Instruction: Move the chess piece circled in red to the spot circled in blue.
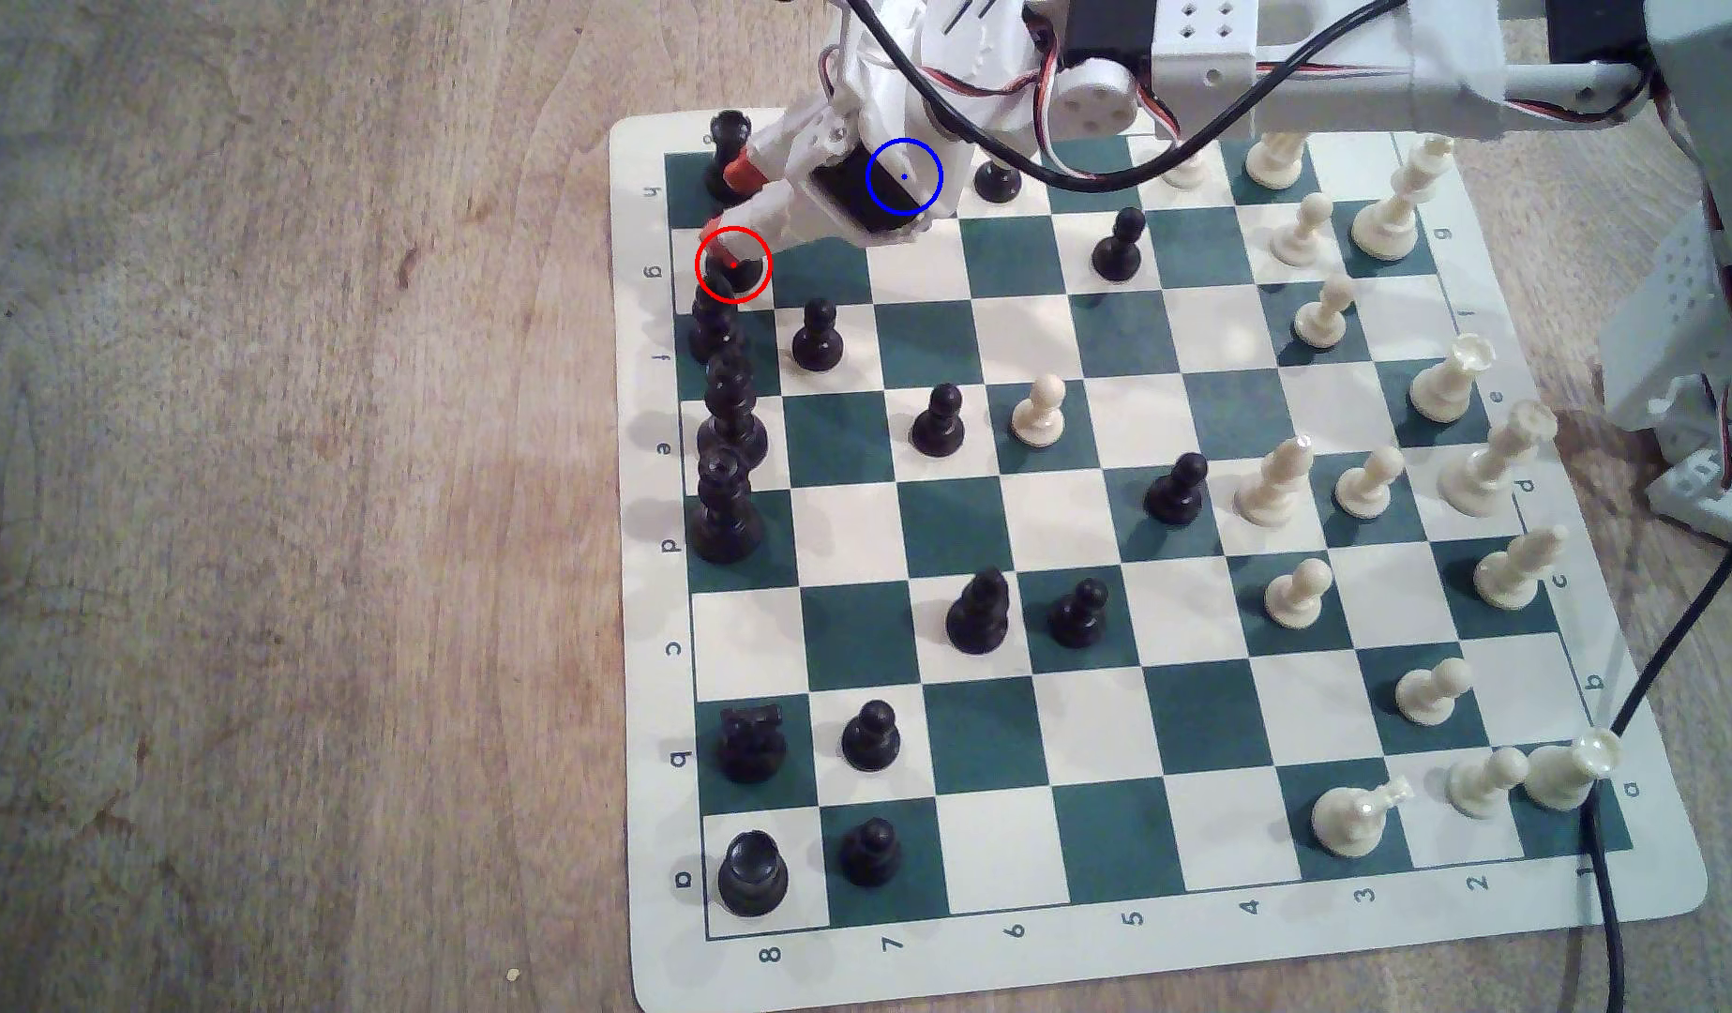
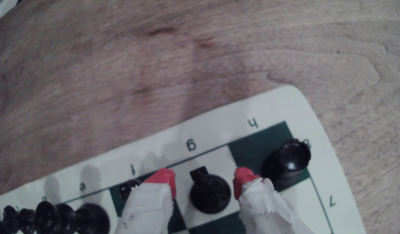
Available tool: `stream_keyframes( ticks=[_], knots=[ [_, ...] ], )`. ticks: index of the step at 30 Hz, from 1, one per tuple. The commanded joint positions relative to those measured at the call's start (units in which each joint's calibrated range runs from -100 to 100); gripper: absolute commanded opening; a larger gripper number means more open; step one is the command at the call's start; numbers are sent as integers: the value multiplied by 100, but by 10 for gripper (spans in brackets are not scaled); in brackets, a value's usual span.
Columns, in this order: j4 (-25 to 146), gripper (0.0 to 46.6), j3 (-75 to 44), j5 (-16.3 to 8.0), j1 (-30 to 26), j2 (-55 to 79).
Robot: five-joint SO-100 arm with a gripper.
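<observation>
Standing by the board (image 1: pixel 647 682), scanning left to right in the exterior view. The knight (image 1: pixel 735 273) sits on the white g8 square inside the red ring, at about ten o'clock on the board, on the edge file of black pieces. The hand (image 1: pixel 730 209) hangs right over it, fingers (image 2: pixel 165 180) apart, one red tip on each side of the knight (image 2: pixel 209 193) in the wrist view, nothing clamped yet. The tips sit low, a few centimetres above the table.

Risks: tight spot. The rook (image 2: pixel 286 162) on h8 stands just beside one red tip, and the dark piece on f8 (image 2: pixel 127 190) is just beside the other. Judging from that, closing or dropping off-centre could nudge either neighbour over. The knight's jagged head is uneven, so a pinch there may slip or twist it; tipping toward the board edge looks likely.

Further right, at two o'clock from the knight, the blue-ringed spot (image 1: pixel 904 176) is covered by the arm's body, so that square itself can't be checked. A black pawn (image 1: pixel 996 180) stands near it; a low carry could clip that.
</observation>
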Motion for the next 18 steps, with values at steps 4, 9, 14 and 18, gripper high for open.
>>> stream_keyframes(
  ticks=[4, 9, 14, 18],
  knots=[
    [-121, 135, -546, -20, -54, -77],
    [-146, 125, -546, -34, -54, -26],
    [-178, 124, -546, -63, -54, -43],
    [-219, 112, -546, -107, -77, -51]
  ],
)
